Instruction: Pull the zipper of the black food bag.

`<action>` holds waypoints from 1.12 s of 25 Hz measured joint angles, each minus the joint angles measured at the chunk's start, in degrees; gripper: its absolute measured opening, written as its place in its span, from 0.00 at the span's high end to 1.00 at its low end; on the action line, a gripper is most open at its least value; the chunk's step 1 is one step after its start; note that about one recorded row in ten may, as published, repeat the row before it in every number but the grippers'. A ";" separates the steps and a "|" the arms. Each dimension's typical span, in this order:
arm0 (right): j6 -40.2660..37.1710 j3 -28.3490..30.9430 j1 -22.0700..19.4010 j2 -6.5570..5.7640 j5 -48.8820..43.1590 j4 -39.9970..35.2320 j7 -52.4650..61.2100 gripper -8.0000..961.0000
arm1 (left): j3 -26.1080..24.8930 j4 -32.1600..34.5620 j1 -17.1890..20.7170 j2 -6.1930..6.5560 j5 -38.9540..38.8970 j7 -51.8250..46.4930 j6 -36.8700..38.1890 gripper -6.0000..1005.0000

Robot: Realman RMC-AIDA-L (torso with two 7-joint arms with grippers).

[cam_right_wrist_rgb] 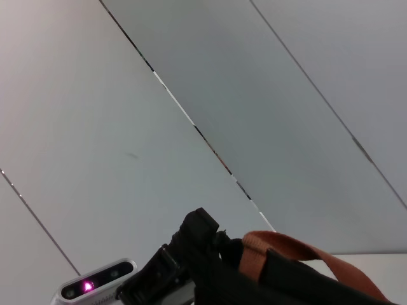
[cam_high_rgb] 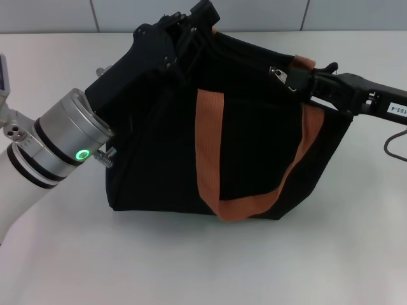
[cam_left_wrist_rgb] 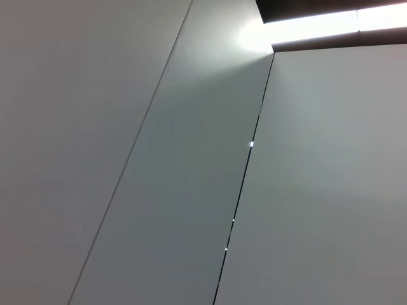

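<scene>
A: How does the black food bag (cam_high_rgb: 254,159) look?
B: Boxy, tilted on the white desk (cam_high_rgb: 191,267), its orange strap (cam_high_rgb: 210,152) looping down the front. The left hand (cam_high_rgb: 191,32) clamps the top left corner; the right hand (cam_high_rgb: 304,82) pinches the silver zipper (cam_high_rgb: 278,74) at the top right.
A: And the wrist views?
B: The left shows only wall panels; the right shows the strap (cam_right_wrist_rgb: 286,248).

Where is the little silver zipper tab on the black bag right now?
In the head view the zipper sits on the top edge of the black food bag, toward the robot's right, just beside the right gripper and near an orange strap.
</scene>
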 joint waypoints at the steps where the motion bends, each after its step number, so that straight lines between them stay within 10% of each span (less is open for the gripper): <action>1: 0.00 0.00 0.00 0.00 0.00 0.00 0.00 0.99 | -0.06 0.07 0.00 0.00 -0.02 -0.02 0.00 0.98; 28: -5.67 9.84 -3.77 0.00 -3.08 0.80 -1.89 0.99 | -0.80 -0.02 0.46 0.00 0.02 -0.54 0.16 0.98</action>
